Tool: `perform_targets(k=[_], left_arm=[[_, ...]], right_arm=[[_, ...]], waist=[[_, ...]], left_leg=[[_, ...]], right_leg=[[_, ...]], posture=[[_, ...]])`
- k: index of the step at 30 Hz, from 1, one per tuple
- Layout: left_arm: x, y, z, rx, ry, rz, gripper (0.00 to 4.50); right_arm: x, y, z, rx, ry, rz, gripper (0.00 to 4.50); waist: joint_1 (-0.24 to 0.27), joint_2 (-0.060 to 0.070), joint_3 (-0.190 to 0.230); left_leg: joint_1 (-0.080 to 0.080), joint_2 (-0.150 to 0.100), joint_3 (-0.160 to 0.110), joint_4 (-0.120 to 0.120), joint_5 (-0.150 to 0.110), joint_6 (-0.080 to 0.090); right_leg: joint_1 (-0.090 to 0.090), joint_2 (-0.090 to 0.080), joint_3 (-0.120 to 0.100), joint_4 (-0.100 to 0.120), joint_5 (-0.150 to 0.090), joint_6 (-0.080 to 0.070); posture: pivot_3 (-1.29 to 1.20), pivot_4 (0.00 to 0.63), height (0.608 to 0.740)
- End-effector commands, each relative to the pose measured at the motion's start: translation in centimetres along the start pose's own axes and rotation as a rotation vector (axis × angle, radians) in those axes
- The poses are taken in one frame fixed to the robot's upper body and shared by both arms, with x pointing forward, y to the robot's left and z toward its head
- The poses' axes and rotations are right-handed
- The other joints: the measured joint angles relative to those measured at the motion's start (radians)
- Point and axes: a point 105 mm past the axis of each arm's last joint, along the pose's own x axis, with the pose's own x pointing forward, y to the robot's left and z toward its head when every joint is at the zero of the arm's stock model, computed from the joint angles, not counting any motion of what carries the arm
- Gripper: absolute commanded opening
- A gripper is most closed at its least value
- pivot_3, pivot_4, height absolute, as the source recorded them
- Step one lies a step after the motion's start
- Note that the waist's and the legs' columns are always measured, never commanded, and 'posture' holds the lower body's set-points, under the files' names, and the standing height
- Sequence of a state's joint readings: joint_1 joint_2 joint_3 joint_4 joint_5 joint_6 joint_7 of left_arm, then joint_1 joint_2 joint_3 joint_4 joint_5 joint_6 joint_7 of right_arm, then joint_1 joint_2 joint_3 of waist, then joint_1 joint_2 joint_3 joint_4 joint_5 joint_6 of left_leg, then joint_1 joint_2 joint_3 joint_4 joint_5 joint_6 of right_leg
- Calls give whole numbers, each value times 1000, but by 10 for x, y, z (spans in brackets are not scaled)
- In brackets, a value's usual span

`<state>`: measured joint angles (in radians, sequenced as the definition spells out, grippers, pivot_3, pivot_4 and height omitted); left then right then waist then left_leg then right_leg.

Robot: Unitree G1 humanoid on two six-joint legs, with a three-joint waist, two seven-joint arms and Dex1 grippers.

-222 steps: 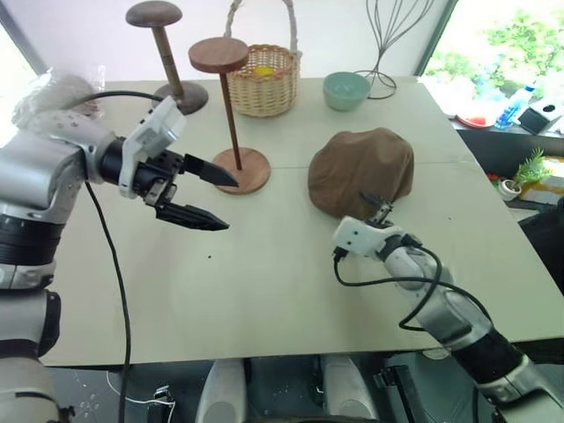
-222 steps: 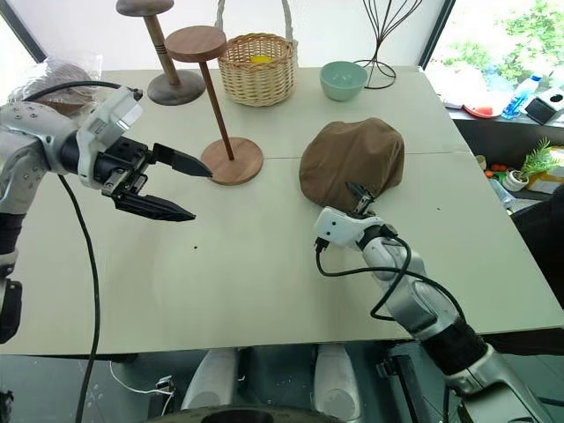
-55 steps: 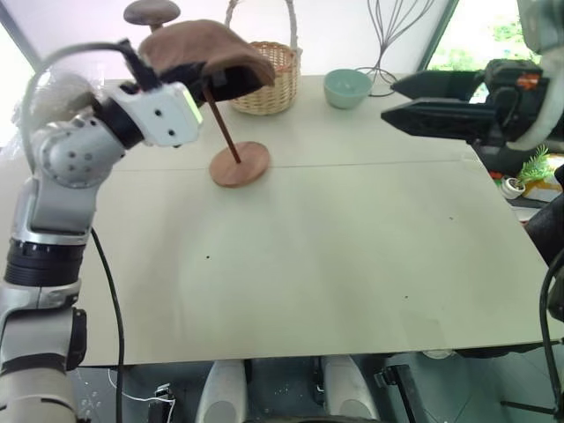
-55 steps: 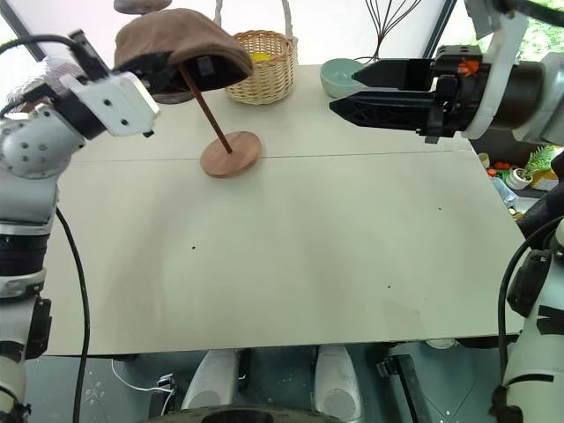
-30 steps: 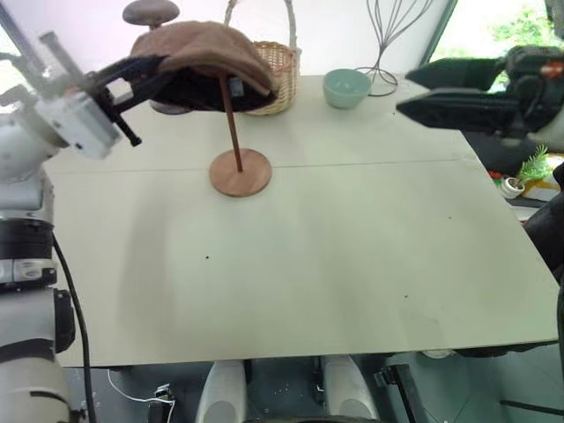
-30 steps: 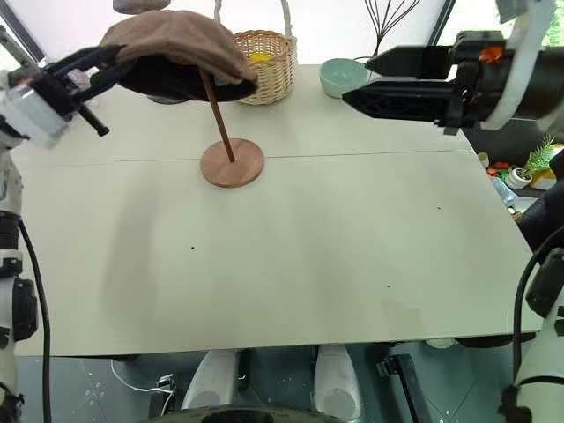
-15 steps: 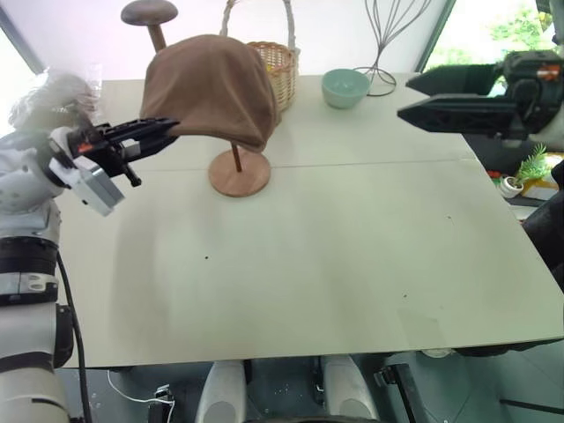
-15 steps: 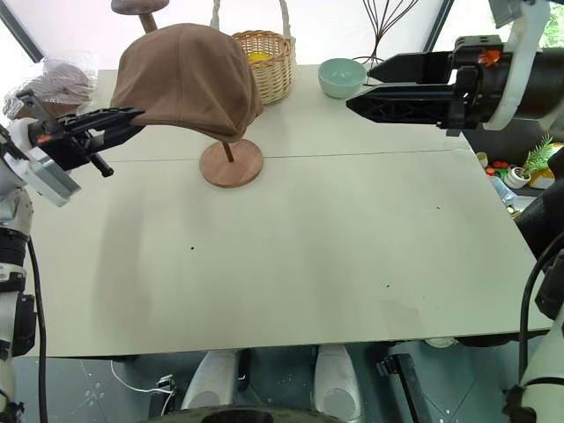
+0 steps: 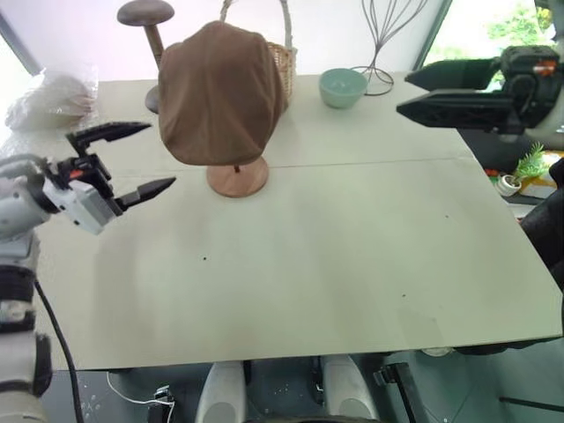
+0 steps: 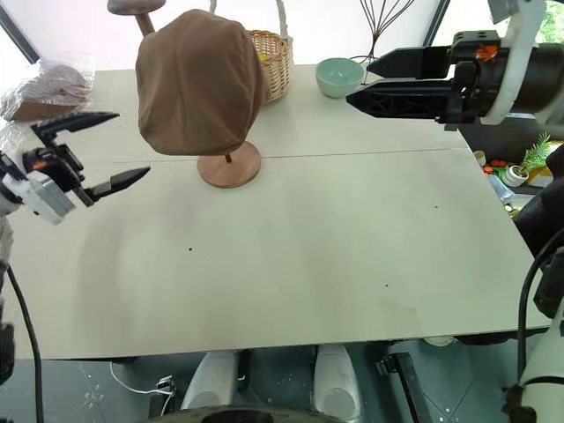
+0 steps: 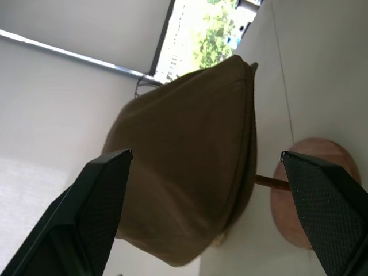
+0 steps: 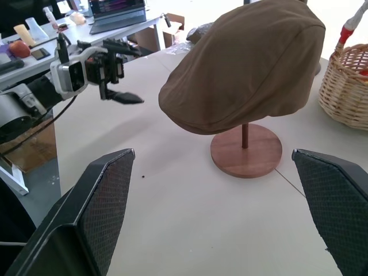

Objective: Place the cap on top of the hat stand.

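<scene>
The cap (image 9: pixel 220 92) hangs draped over the hat stand (image 9: pixel 236 177) at the far left of the counter (image 9: pixel 352 256), covering its top disc and rod, so placement looks done; only drawing the arms clear seems left. The left end effector (image 9: pixel 132 159) stands just beside it, jaws spread and empty. The right end effector (image 10: pixel 370 84) hovers well apart, also open

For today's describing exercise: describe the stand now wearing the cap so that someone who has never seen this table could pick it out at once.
Look to the far left part of the pale table, just in front of the wicker basket. The hat stand there has a flat round reddish base and a thin rod, with the brown cap draped over its top. The darker stand behind it is bare.
</scene>
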<state>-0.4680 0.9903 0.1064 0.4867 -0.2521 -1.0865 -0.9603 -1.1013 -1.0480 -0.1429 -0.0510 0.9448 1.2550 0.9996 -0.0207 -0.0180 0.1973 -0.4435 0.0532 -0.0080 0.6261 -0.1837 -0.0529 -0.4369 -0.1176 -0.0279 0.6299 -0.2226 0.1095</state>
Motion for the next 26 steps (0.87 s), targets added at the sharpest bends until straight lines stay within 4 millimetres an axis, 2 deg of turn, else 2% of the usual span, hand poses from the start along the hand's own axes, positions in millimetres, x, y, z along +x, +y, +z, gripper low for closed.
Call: perform_targets(k=[1,4,7,8,11,13,16,19,26], left_arm=[[-13,13,16,-14,40,23,4453],[-23,11,20,-194,173,-4,4453],[-42,12,6,-572,401,-14,4453],[-48,18,7,-749,419,8,4453],[-65,51,9,-1133,372,139,4453],[-80,70,13,-1285,335,159,4453],[-98,83,24,-1383,322,69,4453],[-108,89,25,-1372,366,1,4453],[-100,97,28,-1304,374,-93,4453]], right_arm=[[-4,0,9,-45,-34,0,4500],[-5,-8,6,-38,-36,-2,4500],[-5,-12,2,-35,-26,3,4500],[-4,-13,1,-36,-23,8,4500],[-1,-15,0,-38,-21,23,4500],[0,-16,0,-35,-22,35,4500],[-1,-17,0,-31,-16,51,4500],[-3,-22,0,-32,-14,48,4500],[-2,-29,1,-38,-14,37,4500]], waist=[[1,1,0],[0,1,0],[6,1,0],[7,1,1],[6,2,1],[3,2,1],[-3,3,2],[-3,3,2],[-2,3,2]], left_leg=[[0,0,0,0,0,0],[-1,0,2,-2,0,0],[-1,1,3,-2,0,0],[-1,1,3,-2,0,-1],[-1,1,3,-2,-1,-2],[-1,1,3,-2,-1,-1],[-1,0,4,-3,0,-1],[-1,0,5,-5,0,-1],[-1,1,5,-6,0,-1]], right_leg=[[0,0,0,0,0,0],[-2,-1,2,-1,0,-1],[-4,0,2,0,0,-1],[-4,0,2,0,0,-1],[-4,-1,2,-1,-1,-1],[-4,0,2,-1,-1,0],[-5,0,2,-1,-1,-1],[-5,0,2,-1,-1,-1],[-6,0,2,-1,-1,-1]], posture=[[0,150,728],[0,150,728],[0,150,728],[0,150,728],[0,150,728],[0,150,728],[0,150,728],[0,150,728],[0,150,728]])
